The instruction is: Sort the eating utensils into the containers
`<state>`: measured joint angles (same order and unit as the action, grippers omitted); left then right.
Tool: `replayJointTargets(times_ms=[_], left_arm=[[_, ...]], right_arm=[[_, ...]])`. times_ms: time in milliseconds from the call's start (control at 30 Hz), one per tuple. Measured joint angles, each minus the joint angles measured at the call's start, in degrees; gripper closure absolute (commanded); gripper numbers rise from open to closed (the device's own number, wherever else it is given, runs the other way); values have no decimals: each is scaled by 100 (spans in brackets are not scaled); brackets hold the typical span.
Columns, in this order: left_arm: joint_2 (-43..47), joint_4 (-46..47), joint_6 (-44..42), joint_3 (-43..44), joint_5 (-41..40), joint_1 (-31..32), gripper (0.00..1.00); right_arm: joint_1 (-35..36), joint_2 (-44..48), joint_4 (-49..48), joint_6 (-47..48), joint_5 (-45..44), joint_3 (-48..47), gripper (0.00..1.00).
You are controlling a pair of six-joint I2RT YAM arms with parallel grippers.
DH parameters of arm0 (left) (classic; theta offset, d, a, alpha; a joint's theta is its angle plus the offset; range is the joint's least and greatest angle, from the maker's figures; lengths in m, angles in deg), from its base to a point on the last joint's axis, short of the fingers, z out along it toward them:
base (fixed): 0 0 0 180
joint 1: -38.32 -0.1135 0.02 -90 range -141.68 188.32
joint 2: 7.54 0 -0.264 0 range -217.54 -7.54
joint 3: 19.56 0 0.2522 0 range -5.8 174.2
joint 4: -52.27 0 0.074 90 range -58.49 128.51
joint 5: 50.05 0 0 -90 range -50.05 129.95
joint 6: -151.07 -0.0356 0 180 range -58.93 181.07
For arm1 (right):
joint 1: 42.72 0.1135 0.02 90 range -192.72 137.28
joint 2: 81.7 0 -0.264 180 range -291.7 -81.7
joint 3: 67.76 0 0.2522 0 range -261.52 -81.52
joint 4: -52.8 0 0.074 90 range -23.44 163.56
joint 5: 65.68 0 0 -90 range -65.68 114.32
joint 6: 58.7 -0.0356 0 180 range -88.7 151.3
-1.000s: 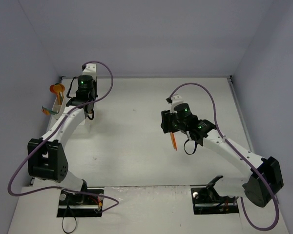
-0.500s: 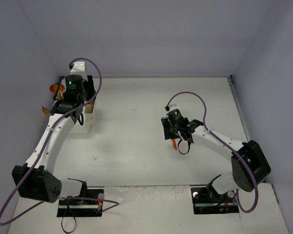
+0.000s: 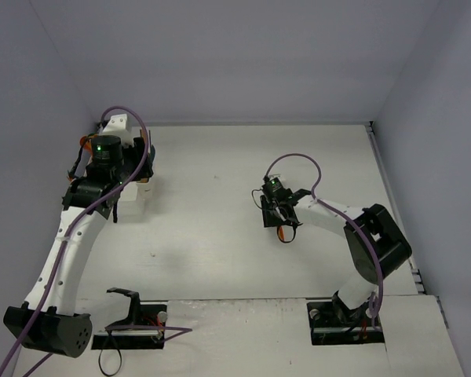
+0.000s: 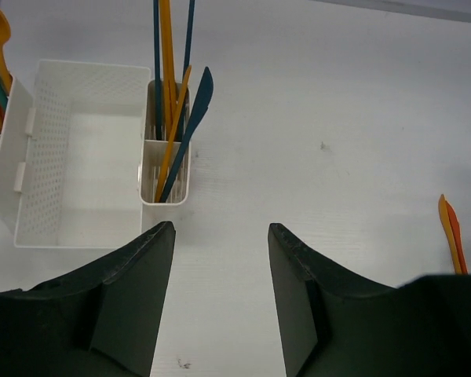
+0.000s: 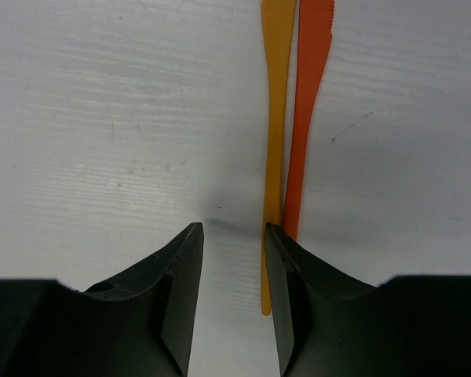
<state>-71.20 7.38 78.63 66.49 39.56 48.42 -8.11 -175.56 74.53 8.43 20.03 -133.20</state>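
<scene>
Up top, the left tool [image 3: 140, 163] sits at the far left of the desk [image 3: 220, 236], right by the white bins [image 3: 144, 182]. The right tool [image 3: 282, 226] is mid-desk, well apart, with something orange at its tip.

Left wrist cam: fingers spread wide, only bare desk between them. Just past them is a big mesh bin [image 4: 86, 157], and touching its right side is a narrow bin [image 4: 166, 188] with orange and teal utensils [image 4: 173, 118] standing in it. More utensils stick up at the left edge.

Right wrist cam: tool spread, not pinching anything. A yellow stick [image 5: 277, 118] and a red knife [image 5: 308, 118] lie side by side on the desk. The stick's end runs in between the fingers, hugging the right one, and the knife disappears behind that finger.
</scene>
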Motion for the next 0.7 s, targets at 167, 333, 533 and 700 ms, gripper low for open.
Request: replayJointTargets(times_ms=[167, 333, 533, 700], left_arm=[[2, -92, 84, -11, 183, 0, 52], [-7, -129, 118, -11, 259, 0, 52], [-125, -144, 154, -11, 331, 0, 52], [-209, -164, 164, -11, 362, 0, 52]], right_arm=[[-57, -66, -13, -49, -44, -42, 67], [-83, -66, -10, -72, -97, -42, 67], [-84, -71, -10, -69, -108, -48, 69], [-86, -188, -30, -60, -107, -65, 73]])
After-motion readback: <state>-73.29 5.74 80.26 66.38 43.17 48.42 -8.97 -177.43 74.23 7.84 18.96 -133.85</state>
